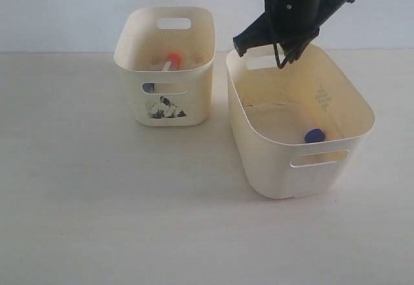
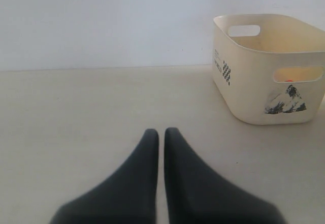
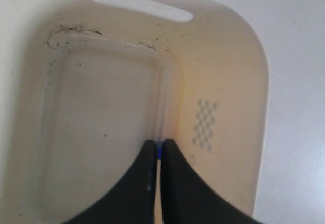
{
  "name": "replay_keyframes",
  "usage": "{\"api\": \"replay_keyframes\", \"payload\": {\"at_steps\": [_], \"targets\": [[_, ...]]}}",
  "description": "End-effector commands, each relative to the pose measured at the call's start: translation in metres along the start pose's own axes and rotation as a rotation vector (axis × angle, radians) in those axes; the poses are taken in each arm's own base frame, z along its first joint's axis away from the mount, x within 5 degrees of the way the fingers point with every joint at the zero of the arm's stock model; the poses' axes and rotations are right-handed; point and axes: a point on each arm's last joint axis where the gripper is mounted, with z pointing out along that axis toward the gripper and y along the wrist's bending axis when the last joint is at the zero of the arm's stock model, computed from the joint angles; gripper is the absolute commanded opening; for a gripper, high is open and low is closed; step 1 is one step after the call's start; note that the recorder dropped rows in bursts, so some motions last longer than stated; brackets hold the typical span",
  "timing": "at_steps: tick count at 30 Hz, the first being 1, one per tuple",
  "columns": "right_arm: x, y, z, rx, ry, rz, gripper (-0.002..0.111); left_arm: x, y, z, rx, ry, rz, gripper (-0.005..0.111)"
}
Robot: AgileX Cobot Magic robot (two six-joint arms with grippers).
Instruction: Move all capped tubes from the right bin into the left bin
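Capped tube (image 1: 314, 136) (along right bin (image 1: 272, 175) wall)

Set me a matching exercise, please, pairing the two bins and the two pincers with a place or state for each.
1. left bin
2. right bin
3. left pincer
4. right pincer

a. shut, hovering over a bin
b. sticker on front, orange-capped tube inside
c. shut, over the tabletop
d. the larger one, blue-capped tube inside

Pairs: 1-b, 2-d, 3-c, 4-a.

Right wrist above right bin (image 3: 229, 82)
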Motion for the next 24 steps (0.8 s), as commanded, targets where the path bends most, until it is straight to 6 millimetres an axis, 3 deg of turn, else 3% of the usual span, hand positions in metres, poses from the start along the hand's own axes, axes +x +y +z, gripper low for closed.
{"api": "replay_keyframes", "payload": {"at_steps": [1, 8, 18, 24], "targets": [[-0.002, 0.006, 0.019, 0.018, 0.038, 0.008, 0.002, -0.002, 0.0, 0.0, -0.001, -0.013, -0.007, 0.004], [-0.001, 0.015, 0.046, 0.029, 0.095, 0.009, 0.002, -0.002, 0.0, 0.0, -0.001, -0.013, -0.007, 0.004], [0.0, 0.019, 0.058, 0.036, 0.121, -0.01, 0.002, -0.002, 0.0, 0.0, -0.001, -0.013, -0.007, 0.004], [0.002, 0.0, 0.066, -0.057, 0.171, 0.099, 0.002, -0.002, 0.0, 0.0, -0.001, -0.013, -0.007, 0.004]]}}
